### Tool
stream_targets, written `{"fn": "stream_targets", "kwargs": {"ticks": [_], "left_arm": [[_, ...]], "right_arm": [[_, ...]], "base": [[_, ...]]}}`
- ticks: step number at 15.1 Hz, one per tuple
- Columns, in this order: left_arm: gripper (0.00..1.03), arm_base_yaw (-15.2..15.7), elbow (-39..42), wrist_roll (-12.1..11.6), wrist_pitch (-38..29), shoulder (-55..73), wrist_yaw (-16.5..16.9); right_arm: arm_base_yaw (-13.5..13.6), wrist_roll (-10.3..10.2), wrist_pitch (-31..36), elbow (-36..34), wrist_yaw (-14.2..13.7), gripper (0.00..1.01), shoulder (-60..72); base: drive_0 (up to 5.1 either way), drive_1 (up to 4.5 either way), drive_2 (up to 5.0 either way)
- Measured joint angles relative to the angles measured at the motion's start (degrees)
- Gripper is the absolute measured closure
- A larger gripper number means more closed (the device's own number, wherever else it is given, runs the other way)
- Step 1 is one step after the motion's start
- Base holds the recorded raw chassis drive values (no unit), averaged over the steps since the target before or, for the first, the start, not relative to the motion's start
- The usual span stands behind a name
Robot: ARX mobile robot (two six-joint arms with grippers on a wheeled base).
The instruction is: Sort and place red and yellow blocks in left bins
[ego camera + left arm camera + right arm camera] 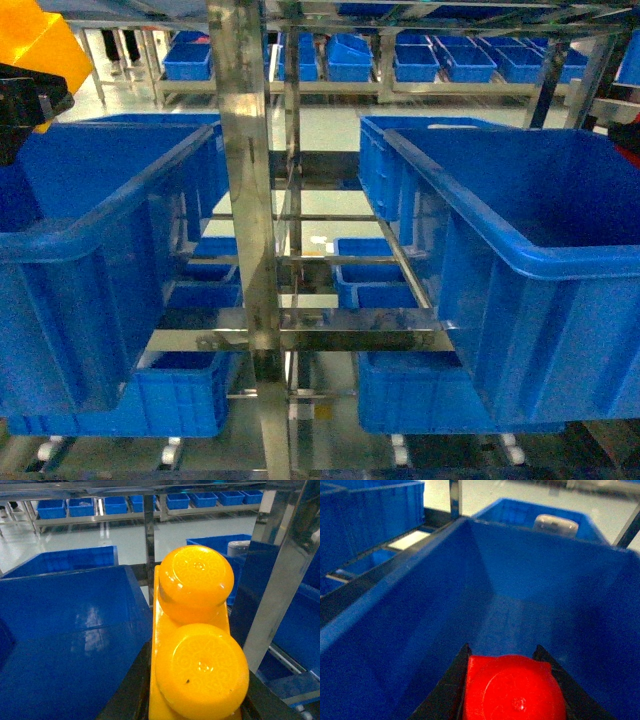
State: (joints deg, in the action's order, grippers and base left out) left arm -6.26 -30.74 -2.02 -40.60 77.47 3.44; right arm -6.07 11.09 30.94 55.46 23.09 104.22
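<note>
The orange-yellow block (pixel 196 645), with two round studs, is clamped between the black fingers of my left gripper (pixel 195 685). It hangs over the right rim of the large blue left bin (pixel 65 630). In the head view this block (pixel 45 45) and the left gripper (pixel 32 95) sit at the top left corner, above the left bin (pixel 60 245). The red block (pixel 512 690), with one stud, is held in my right gripper (pixel 502 655). It is above the inside of a deep blue bin (pixel 530 590). My right gripper shows at the right edge of the head view.
A steel rack post (pixel 245 200) stands between the left bin and a second large blue bin (pixel 560 265) on the right. Smaller blue crates (pixel 180 395) sit on the lower shelf and on far racks. A white object (pixel 555 524) lies in a farther bin.
</note>
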Motion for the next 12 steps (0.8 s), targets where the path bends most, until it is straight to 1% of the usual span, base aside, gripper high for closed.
{"fn": "stream_targets", "kwargs": {"ticks": [1, 2, 3, 4, 5, 6, 8, 9, 10, 11, 12], "left_arm": [[0.77, 0.0, 0.0, 0.0, 0.0, 0.0, 0.0], [0.77, 0.0, 0.0, 0.0, 0.0, 0.0, 0.0], [0.77, 0.0, 0.0, 0.0, 0.0, 0.0, 0.0], [0.77, 0.0, 0.0, 0.0, 0.0, 0.0, 0.0], [0.77, 0.0, 0.0, 0.0, 0.0, 0.0, 0.0], [0.77, 0.0, 0.0, 0.0, 0.0, 0.0, 0.0], [0.77, 0.0, 0.0, 0.0, 0.0, 0.0, 0.0], [0.77, 0.0, 0.0, 0.0, 0.0, 0.0, 0.0], [0.77, 0.0, 0.0, 0.0, 0.0, 0.0, 0.0], [0.77, 0.0, 0.0, 0.0, 0.0, 0.0, 0.0], [0.77, 0.0, 0.0, 0.0, 0.0, 0.0, 0.0]], "right_arm": [[-0.4, 0.7, -2.2, 2.5, 0.2, 0.73, 3.1], [-0.8, 1.0, -2.9, 4.3, -0.2, 0.72, 5.7], [-1.4, 0.4, -5.0, 5.6, 0.4, 0.60, 7.0], [-1.9, 0.1, -5.4, 5.9, 0.6, 0.49, 7.1], [-1.9, 0.0, -5.4, 5.9, 0.8, 0.38, 6.8], [-1.9, -0.5, -4.6, 5.4, 1.2, 0.27, 6.4], [-1.7, -1.8, -1.4, 0.8, 1.6, 0.05, 4.0], [-1.3, -2.7, 0.0, -2.1, 2.4, 0.02, 1.8], [-0.9, -3.4, 2.5, -5.5, 2.6, 0.04, -1.4], [-0.1, -4.7, 5.2, -9.7, 2.8, 0.03, -6.4], [0.5, -5.3, 7.1, -13.1, 2.8, 0.03, -11.1]], "base": [[0.0, 0.00, 0.0], [0.0, 0.00, 0.0], [0.0, 0.00, 0.0], [0.0, 0.00, 0.0], [0.0, 0.00, 0.0], [0.0, 0.00, 0.0], [0.0, 0.00, 0.0], [0.0, 0.00, 0.0], [0.0, 0.00, 0.0], [0.0, 0.00, 0.0], [0.0, 0.00, 0.0]]}}
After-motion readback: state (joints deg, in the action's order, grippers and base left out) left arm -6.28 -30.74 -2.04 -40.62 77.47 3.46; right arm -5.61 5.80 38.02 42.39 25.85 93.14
